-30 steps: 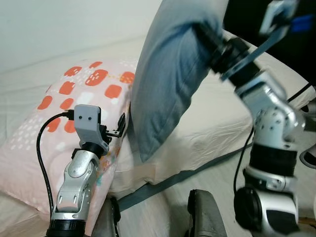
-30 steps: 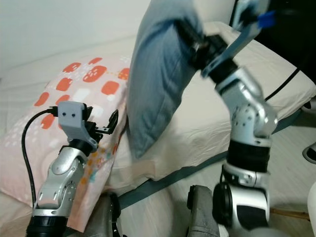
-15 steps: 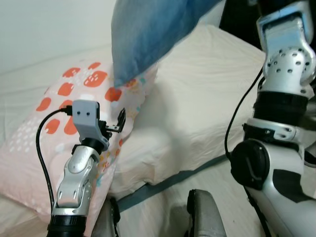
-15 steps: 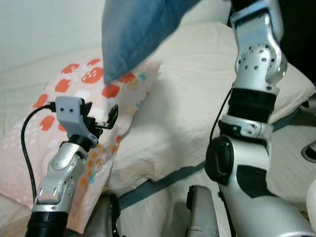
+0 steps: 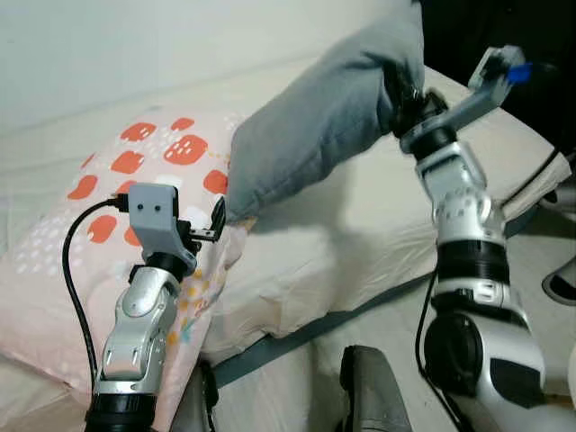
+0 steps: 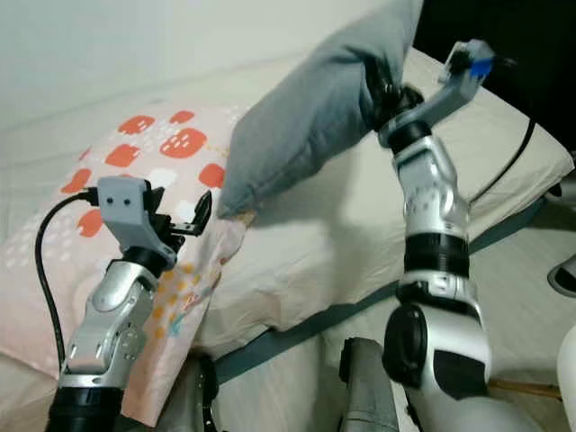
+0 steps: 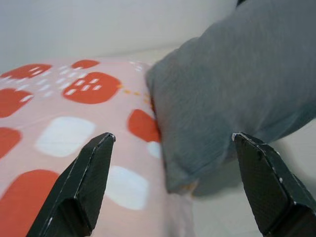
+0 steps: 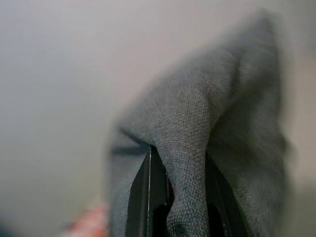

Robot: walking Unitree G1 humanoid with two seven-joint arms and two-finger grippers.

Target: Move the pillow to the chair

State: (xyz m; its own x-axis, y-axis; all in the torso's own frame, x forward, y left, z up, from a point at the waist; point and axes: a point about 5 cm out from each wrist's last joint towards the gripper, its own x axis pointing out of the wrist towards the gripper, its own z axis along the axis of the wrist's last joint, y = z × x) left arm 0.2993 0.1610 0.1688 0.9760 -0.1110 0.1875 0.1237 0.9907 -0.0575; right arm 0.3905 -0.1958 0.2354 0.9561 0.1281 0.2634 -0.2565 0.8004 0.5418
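Grey pillow (image 5: 324,117) was held raised over the bed (image 5: 378,225) by the right gripper (image 8: 173,197), its fingers (image 8: 143,197) pinched on the fabric, while the left gripper (image 7: 173,187) was spread wide near the patterned pillow (image 5: 135,171).

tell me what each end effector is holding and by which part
The right end effector is shut on the grey pillow, pinching a fold of fabric at its upper end. The left end effector is open and holds nothing.

Grey pillow (image 8: 207,128): coarse matt woven cloth; patterned pillow (image 7: 59,113): smooth cloth.
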